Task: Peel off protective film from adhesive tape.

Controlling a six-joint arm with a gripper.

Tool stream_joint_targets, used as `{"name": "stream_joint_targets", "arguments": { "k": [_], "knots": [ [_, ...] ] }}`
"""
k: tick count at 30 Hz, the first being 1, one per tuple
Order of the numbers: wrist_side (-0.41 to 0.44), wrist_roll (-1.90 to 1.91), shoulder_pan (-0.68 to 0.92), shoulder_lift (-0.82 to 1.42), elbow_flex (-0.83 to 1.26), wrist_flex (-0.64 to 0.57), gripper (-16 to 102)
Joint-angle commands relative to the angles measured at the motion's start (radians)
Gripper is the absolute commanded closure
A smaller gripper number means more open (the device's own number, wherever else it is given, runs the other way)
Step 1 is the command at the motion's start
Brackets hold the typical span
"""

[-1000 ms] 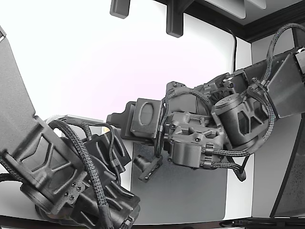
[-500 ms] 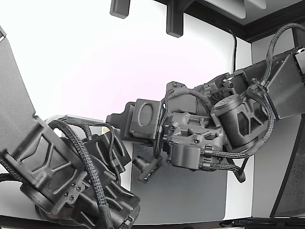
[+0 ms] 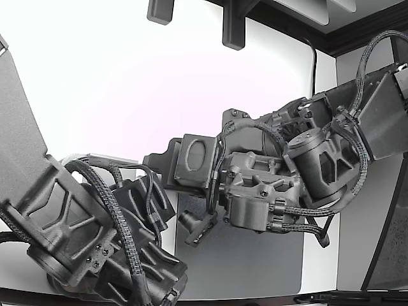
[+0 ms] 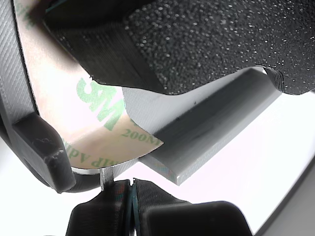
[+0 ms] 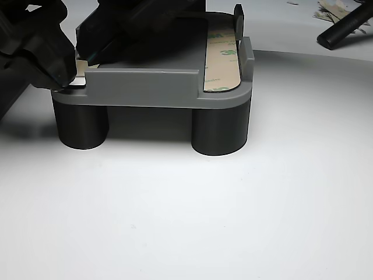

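Note:
A grey part (image 5: 145, 87) stands on two dark round legs and carries tan 3M-printed protective film (image 5: 222, 58) over adhesive tape. In the wrist view the film (image 4: 88, 118) curves beside the grey part (image 4: 206, 128). My gripper (image 4: 129, 194) is shut, and a thin pale tab (image 4: 106, 175) of the film sticks out from between its fingertips. In the other view the gripper (image 5: 69, 70) sits at the part's left corner, shut on the tab (image 5: 82, 67). In the exterior view the fingertips are hidden behind the arms.
Two black arms crowd the exterior view: one from the right (image 3: 268, 191), one at the lower left (image 3: 83, 236), over a dark grey mat (image 3: 255, 261). A black rod (image 5: 347, 26) and film scraps (image 5: 329, 9) lie on the white table (image 5: 233, 221).
In the exterior view the right arm's wrist has sunk slightly lower and shifted a little right. The lower-left arm has not moved.

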Motion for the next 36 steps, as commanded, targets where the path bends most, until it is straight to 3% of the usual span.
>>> {"name": "stream_joint_targets", "arguments": {
  "k": [1, 36],
  "knots": [
    [0.003, 0.003, -0.006, 0.012, -0.034, -0.002, 97],
    [0.032, 0.032, 0.025, -0.057, -0.075, 0.028, 97]
  ]
}}
